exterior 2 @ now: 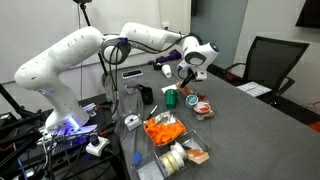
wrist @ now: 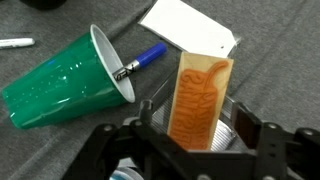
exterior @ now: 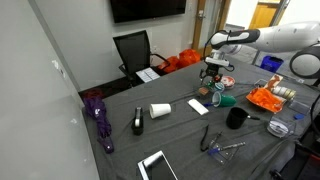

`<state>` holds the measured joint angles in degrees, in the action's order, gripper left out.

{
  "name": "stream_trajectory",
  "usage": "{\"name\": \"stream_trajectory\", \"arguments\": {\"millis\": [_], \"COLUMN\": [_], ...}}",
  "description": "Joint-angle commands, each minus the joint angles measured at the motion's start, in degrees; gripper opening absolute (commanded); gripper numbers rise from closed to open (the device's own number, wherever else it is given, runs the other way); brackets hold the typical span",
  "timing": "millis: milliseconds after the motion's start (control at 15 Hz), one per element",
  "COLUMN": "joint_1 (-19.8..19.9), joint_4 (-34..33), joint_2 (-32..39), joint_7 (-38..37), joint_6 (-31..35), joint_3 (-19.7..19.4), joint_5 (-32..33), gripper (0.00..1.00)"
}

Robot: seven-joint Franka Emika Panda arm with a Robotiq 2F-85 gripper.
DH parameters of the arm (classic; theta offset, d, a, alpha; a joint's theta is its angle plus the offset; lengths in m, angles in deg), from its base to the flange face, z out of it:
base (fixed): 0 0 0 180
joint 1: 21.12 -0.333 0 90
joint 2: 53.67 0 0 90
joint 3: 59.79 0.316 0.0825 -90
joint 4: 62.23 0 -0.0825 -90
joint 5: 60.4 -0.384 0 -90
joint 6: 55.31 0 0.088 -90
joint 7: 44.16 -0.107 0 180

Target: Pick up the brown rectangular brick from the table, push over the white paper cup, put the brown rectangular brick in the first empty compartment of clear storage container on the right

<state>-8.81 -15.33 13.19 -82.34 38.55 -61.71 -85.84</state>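
Note:
The brown rectangular brick [wrist: 198, 98] is below my gripper's [wrist: 198, 130] fingers in the wrist view, and the gripper is open. In both exterior views the gripper [exterior: 213, 70] [exterior 2: 189, 72] hangs above the table near a green cup [exterior: 225, 99]. The white paper cup [exterior: 160, 110] lies on its side further along the table, apart from the gripper. The clear storage container [exterior: 272, 98] [exterior 2: 176, 140] holds orange items in some compartments.
Below the gripper lie the green cup [wrist: 70, 82] on its side, a blue pen [wrist: 140, 62] and a pale flat card [wrist: 190, 25]. A black mug [exterior: 236, 117], a purple umbrella [exterior: 97, 115], a tablet [exterior: 157, 165] and a black chair [exterior: 133, 50] are around.

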Motion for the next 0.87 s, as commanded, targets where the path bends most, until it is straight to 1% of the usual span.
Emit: {"name": "stream_trajectory", "arguments": {"millis": [0, 267, 467, 800], "joint_1": [1.23, 1.21, 1.13, 1.04], "joint_4": [-0.16, 2.11, 3.71, 5.81], "joint_2": [-1.50, -4.75, -8.23, -12.17], "joint_7": [3.40, 6.30, 6.72, 6.75], "joint_6": [-1.79, 0.15, -0.62, 0.70], "joint_3": [0.22, -0.25, -0.82, -1.08], "joint_5": [0.31, 0.63, 1.53, 1.73], "gripper": [1.00, 1.00, 1.00, 1.00]}}
